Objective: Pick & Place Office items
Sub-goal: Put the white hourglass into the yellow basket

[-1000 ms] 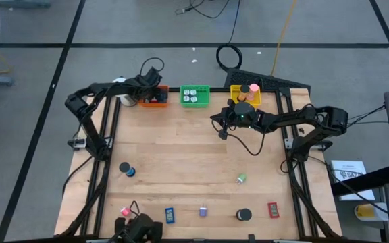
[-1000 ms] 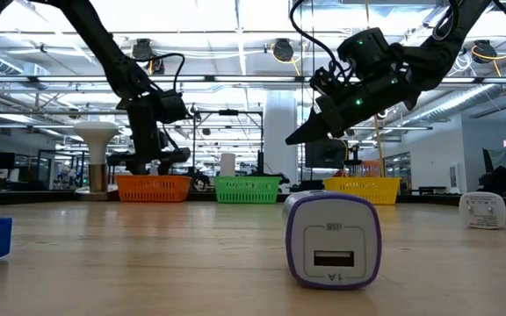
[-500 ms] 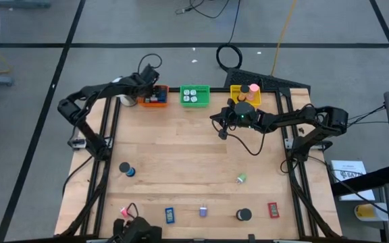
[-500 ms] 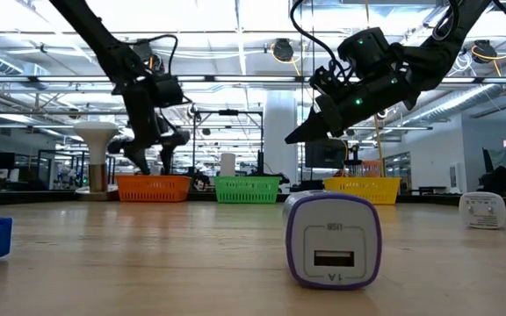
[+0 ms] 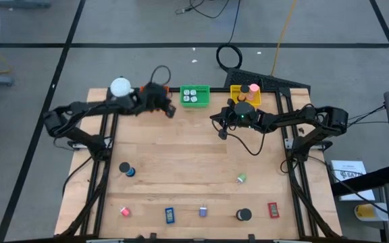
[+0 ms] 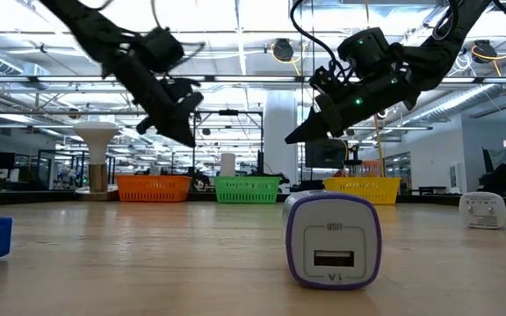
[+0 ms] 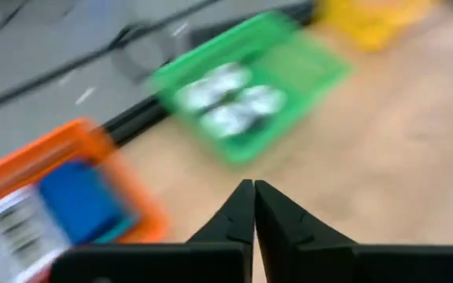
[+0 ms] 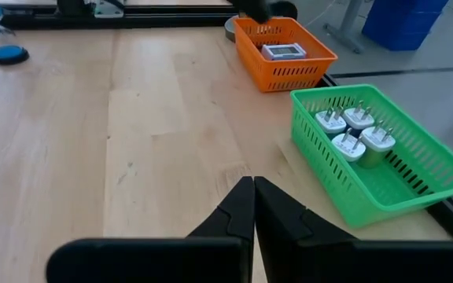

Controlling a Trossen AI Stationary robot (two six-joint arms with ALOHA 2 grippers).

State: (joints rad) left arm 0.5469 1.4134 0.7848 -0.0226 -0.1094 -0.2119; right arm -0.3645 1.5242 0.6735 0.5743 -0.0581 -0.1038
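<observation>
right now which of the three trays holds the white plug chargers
The green tray, the middle one of the three along the table's far edge. It holds four white plug chargers. The orange tray holds flat packets, and the yellow tray holds round rolls.

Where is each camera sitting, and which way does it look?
High view: above, straight down on the table; both arms show.
Low view: at tabletop height, looking across; both arms hang overhead.
Left wrist view: behind the shut left tool, facing the green tray.
Right wrist view: behind the shut right tool, facing the same green tray.
</observation>
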